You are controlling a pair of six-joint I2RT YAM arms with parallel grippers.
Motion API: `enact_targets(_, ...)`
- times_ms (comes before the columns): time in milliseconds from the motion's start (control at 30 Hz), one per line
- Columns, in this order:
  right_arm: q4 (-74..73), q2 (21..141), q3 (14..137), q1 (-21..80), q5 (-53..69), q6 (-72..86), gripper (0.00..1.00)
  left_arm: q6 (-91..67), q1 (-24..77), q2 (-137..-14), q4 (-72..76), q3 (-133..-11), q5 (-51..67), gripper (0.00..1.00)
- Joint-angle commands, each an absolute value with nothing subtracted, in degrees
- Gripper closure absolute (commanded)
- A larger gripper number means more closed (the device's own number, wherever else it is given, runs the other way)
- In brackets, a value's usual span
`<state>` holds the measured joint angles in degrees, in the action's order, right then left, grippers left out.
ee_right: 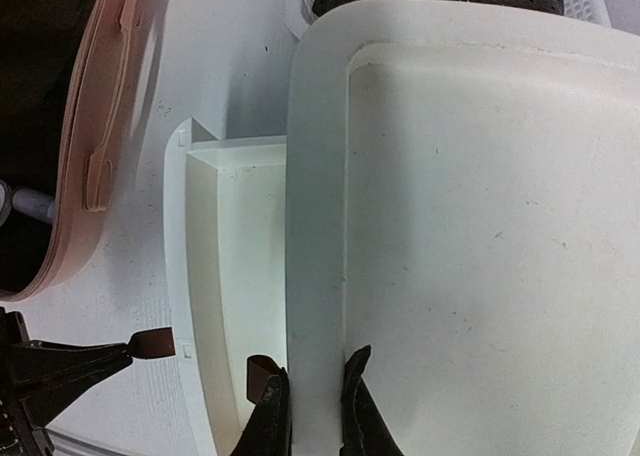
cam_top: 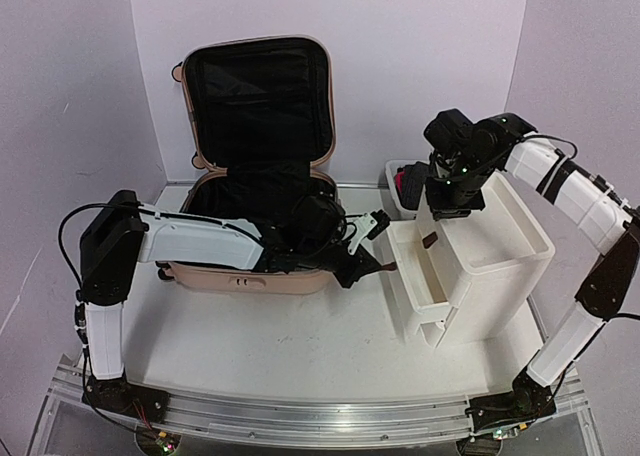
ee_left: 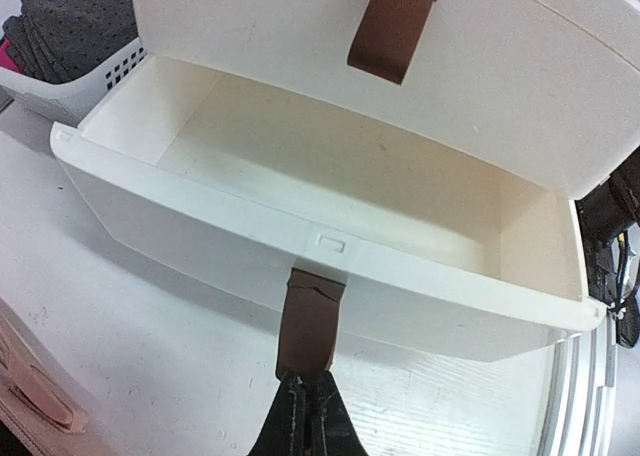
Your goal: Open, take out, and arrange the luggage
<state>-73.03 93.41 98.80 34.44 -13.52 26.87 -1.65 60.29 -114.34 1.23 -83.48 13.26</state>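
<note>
At the far left of the counter (cam_top: 300, 356), the luggage (cam_top: 235, 276): open, base flat, lid upright against the back wall, black lining on show. Just right of its near right corner, the left pincer (ee_left: 305, 391), clamped tight on the brown pull tab (ee_left: 312, 311) of a white drawer (ee_left: 200, 211) standing out of the cabinet (cam_top: 505, 266), with its arm stretched along the pink front of the shell; touching or just clear, hard to tell. Well to the right of the luggage, the right pincer (ee_right: 312, 381), down from above, nearly closed, pinching the front lip of the cabinet top. Beyond the cabinet, a mesh basket (ee_left: 70, 101) with dark cloth.
</note>
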Motion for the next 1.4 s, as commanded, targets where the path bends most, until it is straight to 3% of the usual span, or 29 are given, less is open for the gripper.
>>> enact_targets(0, -76.6, 90.4, 97.0, 31.7, -22.0, 27.3, 1.00, -3.0, 60.2, -112.0, -3.7, -86.8, 14.4, 1.00)
enact_targets(67, -76.6, 89.9, 96.6, 30.8, -22.3, 26.9, 1.00, -4.3, 60.2, -112.9, -5.5, -89.0, 14.4, 0.96)
enact_targets(367, -74.8, 89.7, 95.1, 30.1, -18.1, 23.2, 1.00, -7.8, 60.0, -104.6, -7.8, -86.9, 5.5, 0.33)
enact_targets(433, -74.6, 89.9, 95.3, 30.1, -17.4, 21.7, 1.00, -10.3, 59.2, -101.9, -11.7, -87.1, 2.4, 0.28)
enact_targets(533, -74.2, 90.1, 95.3, 30.1, -17.2, 19.7, 1.00, -18.0, 56.3, -100.6, -23.3, -90.6, -1.4, 0.28)
enact_targets(700, -73.8, 90.1, 93.0, 30.1, -18.6, 18.3, 1.00, -42.7, 46.3, -100.6, -46.6, -94.4, -2.3, 0.35)
enact_targets(1100, -67.6, 88.8, 84.0, 30.1, -16.0, 12.0, 1.00, -95.9, 36.3, -100.5, -51.1, -86.2, 5.5, 0.39)
enact_targets(1367, -67.3, 92.2, 84.2, 30.1, -14.1, 10.4, 1.00, -104.1, 33.9, -116.2, -69.6, -106.0, 10.3, 0.39)
